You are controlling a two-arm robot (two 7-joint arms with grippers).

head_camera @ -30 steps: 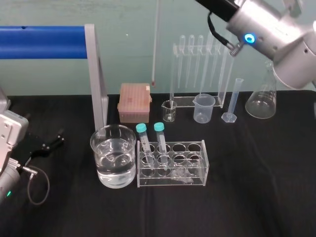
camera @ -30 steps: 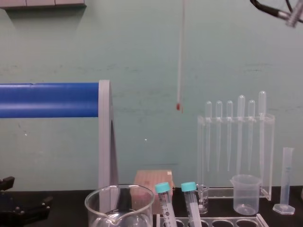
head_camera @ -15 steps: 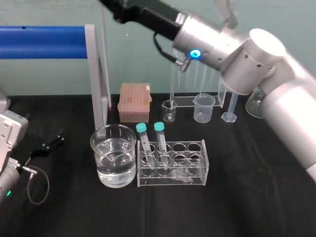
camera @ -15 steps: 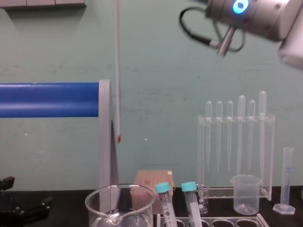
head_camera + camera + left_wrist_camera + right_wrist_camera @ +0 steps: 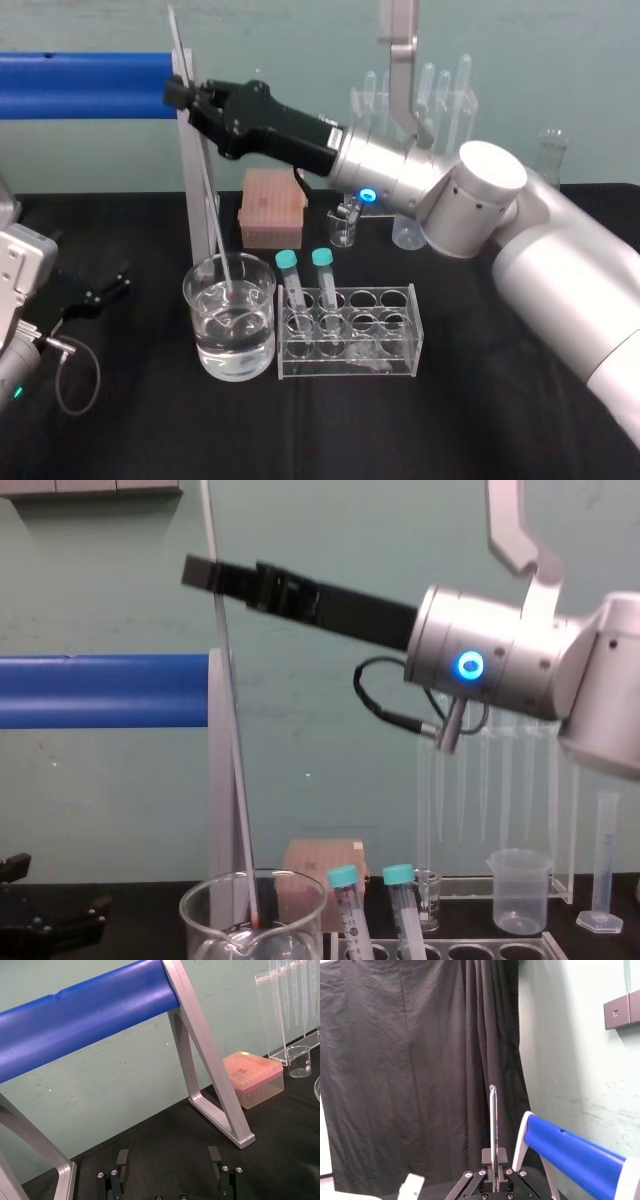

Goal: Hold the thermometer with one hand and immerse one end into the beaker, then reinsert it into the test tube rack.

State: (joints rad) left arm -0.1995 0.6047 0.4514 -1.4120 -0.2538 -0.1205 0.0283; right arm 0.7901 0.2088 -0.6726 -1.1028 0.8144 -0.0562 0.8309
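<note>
Dip in hand: right gripper (image 5: 185,95), clamped on the thermometer (image 5: 205,170), holds its tip in the beaker (image 5: 195,310), at nine o'clock of the rack (image 5: 392,347). Next probably needs a deeper dip into the water, then a clear lift and a three-o'clock shift over a free rack opening. Left gripper (image 5: 168,1152) rests at far nine o'clock, fingers apart.

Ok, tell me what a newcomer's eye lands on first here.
The big silver right arm reaches across the table, its black right gripper shut on the thermometer, a long glass rod leaning with its lower end inside the beaker of water. Just right of the beaker stands the test tube rack with two blue-capped tubes; the left gripper lies parked open at the table's left edge.
</note>
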